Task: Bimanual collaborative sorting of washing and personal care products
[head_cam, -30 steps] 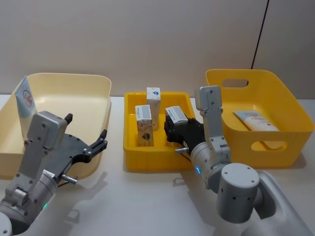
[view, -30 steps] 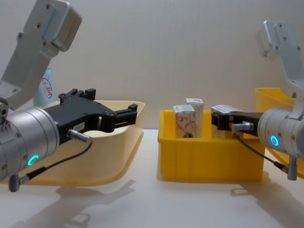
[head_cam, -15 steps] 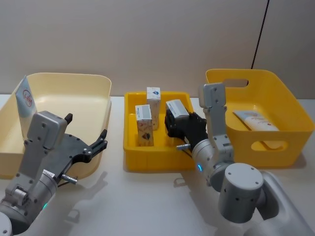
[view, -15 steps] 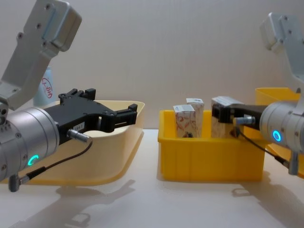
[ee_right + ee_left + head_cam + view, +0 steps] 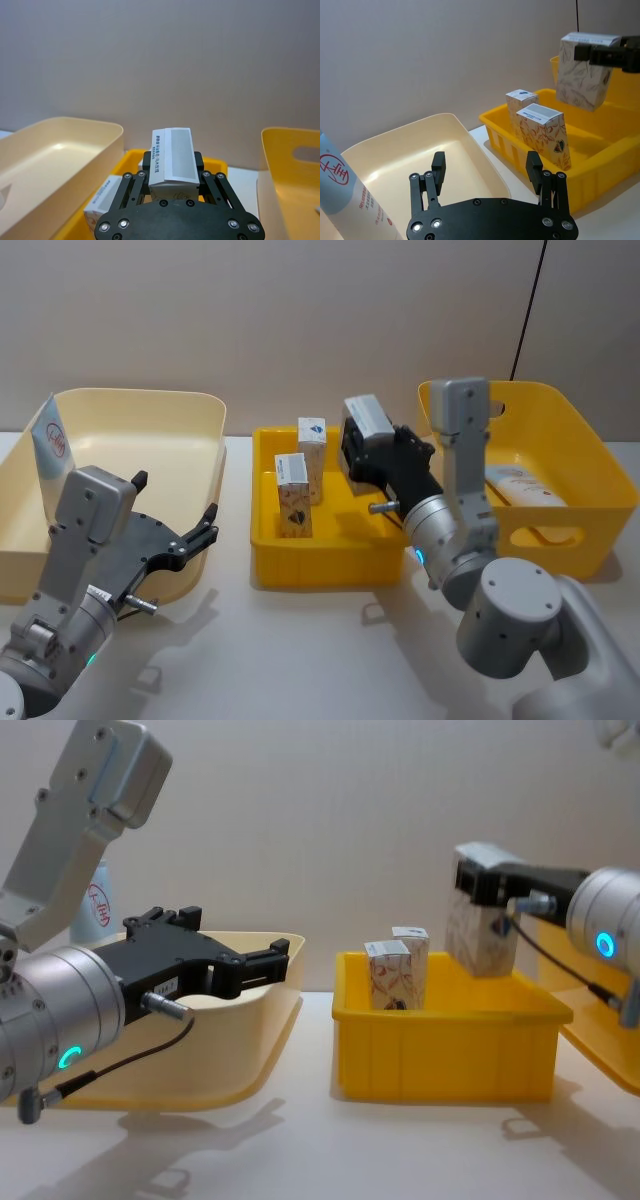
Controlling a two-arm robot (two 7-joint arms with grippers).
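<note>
**Carton lifted clear of the middle tray**

The biggest change is on the right side. A second ago the right gripper [image 5: 372, 452] sat low inside the shallow bright-yellow plastic tray [image 5: 320, 565] with its jaws clamped on a small white carton with reddish-brown leaf swirls [image 5: 480, 935]; half a second ago it was partly up; now the carton hangs in the air above the tray's right half, clear of its rim, tilted slightly. The jaws are closed on the carton's sides, as the right wrist view shows. That suggests the pick is done and the carry has begun, probably toward one of the side bins; which one cannot be told.

The large cream plastic bin [image 5: 170, 430] on the table's left and the deep yellow handled bin [image 5: 560, 420] on the right have not moved. The left gripper [image 5: 190, 538] has held its place over the cream bin's near-right edge, jaws wide open and holding nothing.

Two more swirl-patterned cartons [image 5: 293, 497] stand upright in the tray's left half, close together, unchanged. A pale-blue squeeze tube [image 5: 48, 445] leans in the cream bin's far-left corner, and a white squeeze tube [image 5: 515, 485] lies in the handled bin.

On writing: the pale-blue tube bears a red circular logo with red print beneath, unreadable. The cartons carry a small dark-blue emblem and lines of small print on their grey tops, too small to read.
</note>
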